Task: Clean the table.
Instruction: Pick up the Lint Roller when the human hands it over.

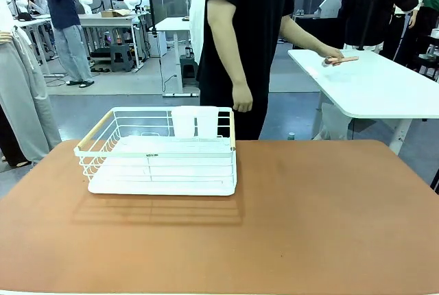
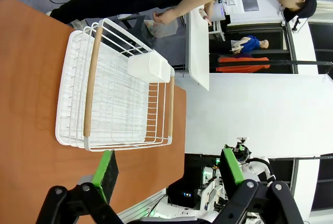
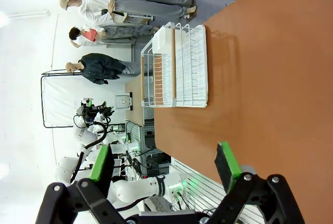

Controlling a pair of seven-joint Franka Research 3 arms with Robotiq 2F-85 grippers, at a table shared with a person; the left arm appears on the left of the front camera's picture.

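The reddish-brown table (image 1: 309, 219) spans the front view, with bare top across its right and near parts. It also appears in the left wrist view as table (image 2: 31, 78) and in the right wrist view as table (image 3: 270, 78). My left gripper (image 2: 169, 172) is open above the table's edge, nothing between its green pads. My right gripper (image 3: 164, 164) is also open and holds nothing. A person in black (image 1: 240, 41) stands at the far side, one hand (image 1: 335, 56) reaching to the white side table.
A white wire rack (image 1: 161, 154) with wooden handles and a white cup holder (image 1: 195, 122) stands on the table's far left part; the same rack (image 2: 117, 96) and rack (image 3: 174, 67) appear in the wrist views. A white table (image 1: 377, 82) stands at the back right.
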